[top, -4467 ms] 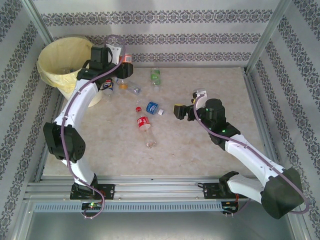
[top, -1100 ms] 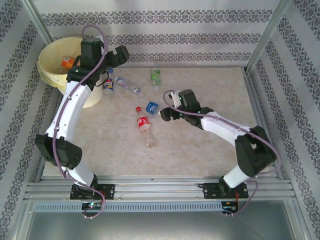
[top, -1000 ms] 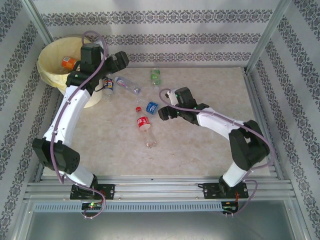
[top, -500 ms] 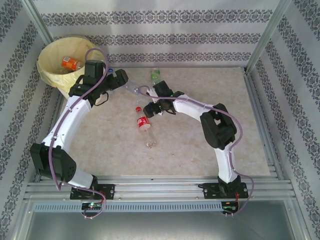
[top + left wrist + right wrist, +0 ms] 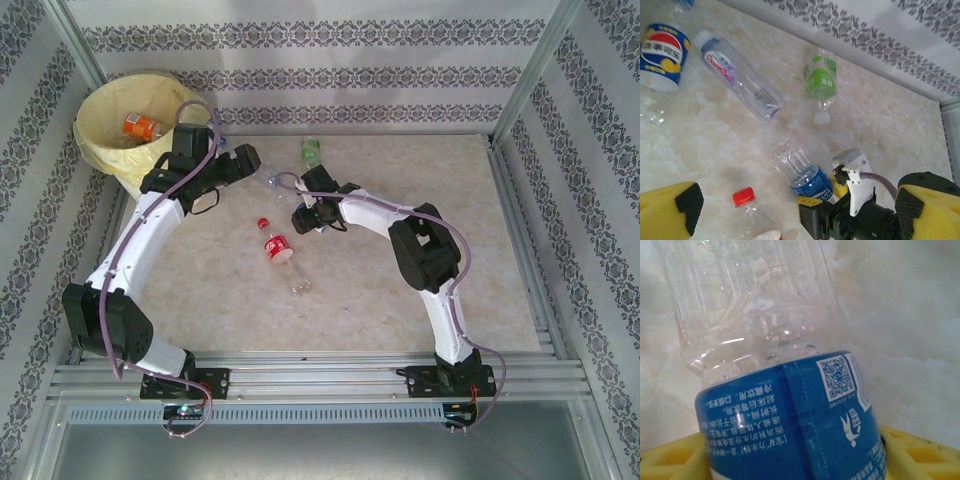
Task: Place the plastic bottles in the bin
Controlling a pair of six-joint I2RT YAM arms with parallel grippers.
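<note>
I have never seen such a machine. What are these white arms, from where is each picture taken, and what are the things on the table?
These are two robot arms bolted at the near table edge, each ending in a two-finger gripper. The wide picture is from a fixed camera above and behind them; the other two come from small cameras on the wrists. Their job is to put bottles into the bin, which holds an orange-label bottle. On the table are a red-label bottle, a green-label bottle, a clear bottle with a pink label and a blue-and-red-label bottle. The left gripper is open and empty. The right gripper has a blue-label bottle between its yellow fingers; whether it grips firmly, I cannot tell.
</note>
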